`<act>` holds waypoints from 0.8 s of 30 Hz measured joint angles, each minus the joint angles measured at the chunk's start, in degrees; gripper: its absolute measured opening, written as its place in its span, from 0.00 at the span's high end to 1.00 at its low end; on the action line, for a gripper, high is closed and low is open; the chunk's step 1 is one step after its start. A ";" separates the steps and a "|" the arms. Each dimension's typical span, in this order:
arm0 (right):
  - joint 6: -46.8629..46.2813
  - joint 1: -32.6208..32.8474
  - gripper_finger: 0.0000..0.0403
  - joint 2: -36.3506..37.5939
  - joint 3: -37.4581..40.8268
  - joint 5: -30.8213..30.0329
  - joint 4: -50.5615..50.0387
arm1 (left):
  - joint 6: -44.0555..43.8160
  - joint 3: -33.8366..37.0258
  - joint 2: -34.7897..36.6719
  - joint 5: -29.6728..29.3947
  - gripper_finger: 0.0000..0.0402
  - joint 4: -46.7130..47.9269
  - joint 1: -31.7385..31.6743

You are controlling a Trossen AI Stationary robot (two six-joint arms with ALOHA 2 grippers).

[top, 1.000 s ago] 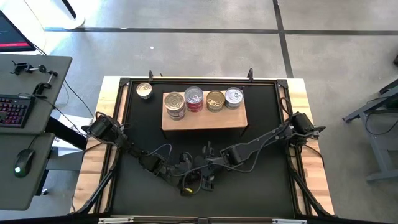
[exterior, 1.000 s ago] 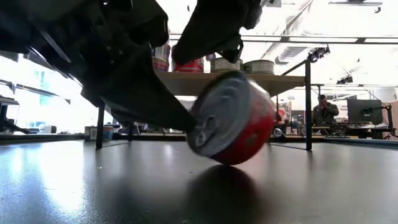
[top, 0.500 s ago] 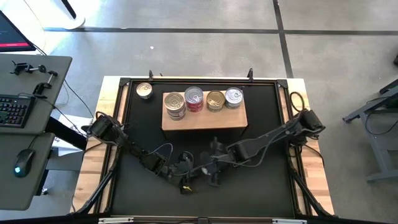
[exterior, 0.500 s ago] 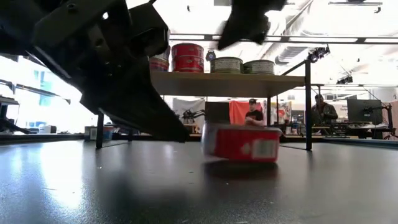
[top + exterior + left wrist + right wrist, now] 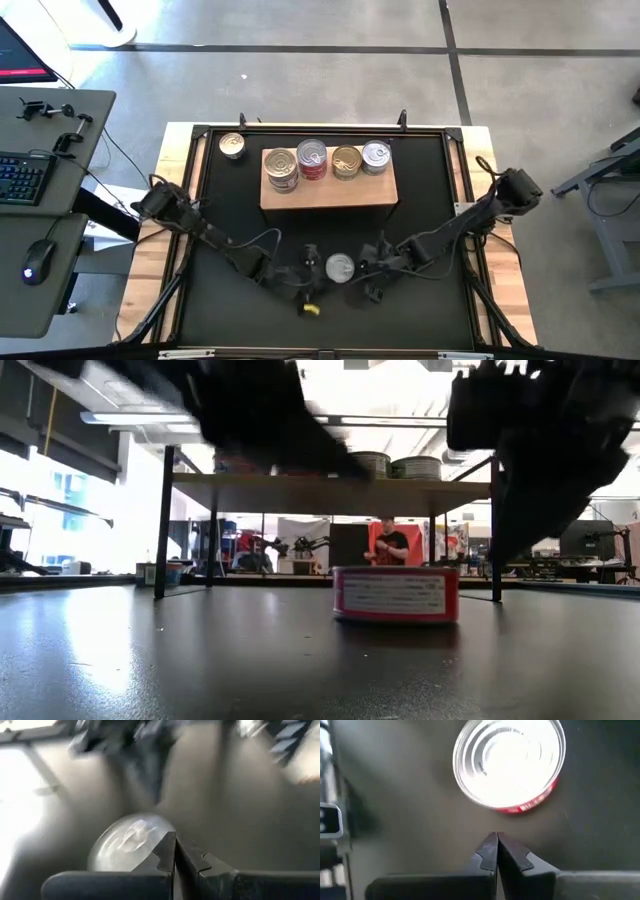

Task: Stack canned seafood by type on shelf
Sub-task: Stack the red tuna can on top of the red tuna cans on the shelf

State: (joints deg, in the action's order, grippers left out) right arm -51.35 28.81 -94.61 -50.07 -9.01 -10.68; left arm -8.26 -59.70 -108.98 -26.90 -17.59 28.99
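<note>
High view, left to right: a lone silver-lidded tin (image 5: 232,146) stands on the black table (image 5: 430,200) in the upper left of the mat, just beside the shelf (image 5: 328,192). On the shelf, along its upper edge, stand four groups of canned seafood: a silver stack (image 5: 281,168), a red-sided stack (image 5: 312,158), a gold-lidded tin (image 5: 346,160) and a silver tin (image 5: 376,154). Lower in the frame, the left gripper (image 5: 308,268) sits with fingers clenched together and empty, just left of a red-sided tin (image 5: 340,268) that stands upright on the mat, lid up. The right gripper (image 5: 372,272), just right of that tin, is likewise pinched together on nothing. In the right wrist view the tin (image 5: 510,764) lies apart from the closed fingertips. A small yellow item (image 5: 312,309) lies below the left gripper
</note>
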 joint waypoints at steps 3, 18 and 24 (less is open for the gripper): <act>-1.02 -0.44 1.00 -1.01 2.08 -1.91 4.22 | -2.03 0.13 -1.61 -0.63 1.00 4.43 -2.05; 1.42 -2.20 1.00 -4.15 1.82 -3.13 7.15 | -8.23 -0.19 -6.99 2.31 1.00 3.34 -2.27; 1.73 -2.20 1.00 -3.42 -0.41 -5.53 7.37 | -13.25 -0.18 -8.09 2.10 1.00 5.03 -0.39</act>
State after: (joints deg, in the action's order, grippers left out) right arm -49.62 26.61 -98.03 -50.48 -14.55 -3.32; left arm -21.51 -59.88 -117.07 -24.80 -12.56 28.60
